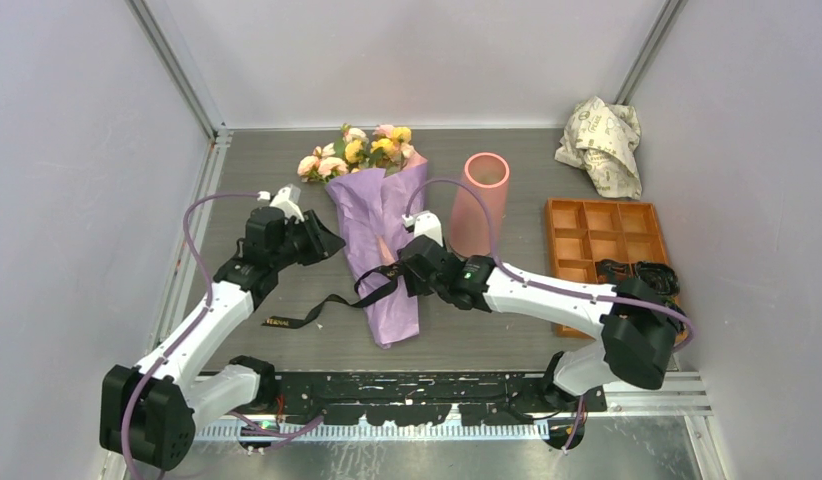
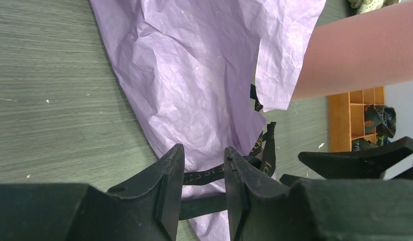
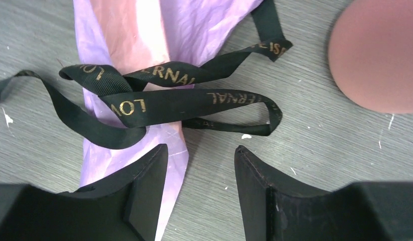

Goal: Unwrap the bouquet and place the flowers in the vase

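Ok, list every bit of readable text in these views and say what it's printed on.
"ERNAL": gold letters on the black ribbon, upper strand; a twist hides the start of the word.
"LOV": same ribbon, upside down, cut off at a fold.
"IS": near one end of that ribbon.
Crumpled white paper: printed, but too small to read.

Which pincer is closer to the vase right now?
Right. The right pincer sits just beside the vase, at the ribbon on the bouquet; the left pincer is across the bouquet, farther away.
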Controlling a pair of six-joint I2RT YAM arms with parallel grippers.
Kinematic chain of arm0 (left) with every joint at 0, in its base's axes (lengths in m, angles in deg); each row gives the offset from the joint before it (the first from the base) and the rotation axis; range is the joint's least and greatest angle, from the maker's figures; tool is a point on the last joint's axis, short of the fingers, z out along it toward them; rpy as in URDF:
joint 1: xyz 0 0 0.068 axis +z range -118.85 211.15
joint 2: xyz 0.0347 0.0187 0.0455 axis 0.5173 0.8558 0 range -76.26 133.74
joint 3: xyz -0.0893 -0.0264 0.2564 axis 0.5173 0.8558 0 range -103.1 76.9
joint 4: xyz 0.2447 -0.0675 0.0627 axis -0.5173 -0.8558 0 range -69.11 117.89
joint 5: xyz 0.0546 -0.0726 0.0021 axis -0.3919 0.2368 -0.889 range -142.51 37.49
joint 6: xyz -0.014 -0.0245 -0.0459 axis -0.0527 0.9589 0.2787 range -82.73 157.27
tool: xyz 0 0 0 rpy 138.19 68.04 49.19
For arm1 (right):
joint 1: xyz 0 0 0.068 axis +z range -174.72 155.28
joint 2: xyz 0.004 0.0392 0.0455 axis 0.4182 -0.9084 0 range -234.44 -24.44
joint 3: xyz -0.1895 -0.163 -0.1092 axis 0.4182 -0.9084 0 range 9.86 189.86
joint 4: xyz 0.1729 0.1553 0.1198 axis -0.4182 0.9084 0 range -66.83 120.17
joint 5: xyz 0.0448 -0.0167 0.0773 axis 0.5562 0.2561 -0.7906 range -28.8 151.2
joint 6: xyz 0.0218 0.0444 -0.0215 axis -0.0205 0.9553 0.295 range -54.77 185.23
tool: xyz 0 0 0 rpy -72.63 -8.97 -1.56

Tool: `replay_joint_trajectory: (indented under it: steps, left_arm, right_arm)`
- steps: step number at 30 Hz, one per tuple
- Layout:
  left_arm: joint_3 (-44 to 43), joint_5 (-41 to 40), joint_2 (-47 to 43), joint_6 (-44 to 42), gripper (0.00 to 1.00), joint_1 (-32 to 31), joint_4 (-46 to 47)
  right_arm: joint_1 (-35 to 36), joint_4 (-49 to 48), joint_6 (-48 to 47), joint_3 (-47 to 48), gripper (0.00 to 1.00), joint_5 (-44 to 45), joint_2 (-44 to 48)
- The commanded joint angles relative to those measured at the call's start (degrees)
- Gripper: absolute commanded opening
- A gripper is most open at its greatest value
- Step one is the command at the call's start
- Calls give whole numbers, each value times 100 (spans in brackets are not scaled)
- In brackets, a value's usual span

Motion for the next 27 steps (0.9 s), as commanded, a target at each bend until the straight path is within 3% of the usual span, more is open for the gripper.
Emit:
replay_joint_trajectory:
  steps: [1,12,27]
  left_arm:
    - [-52,-56,-289,-103,36,1,132]
    - [-25,-238,-441,-187,36,0,-199]
    - [76,-148,-235,-159,36,1,-120]
  right_arm:
    - [44,-341,-555,410,57,-292,-319]
    - [50,-602,-917,1094,54,244,-1271]
    - [48,-672,-1139,1413,42,302,-1438]
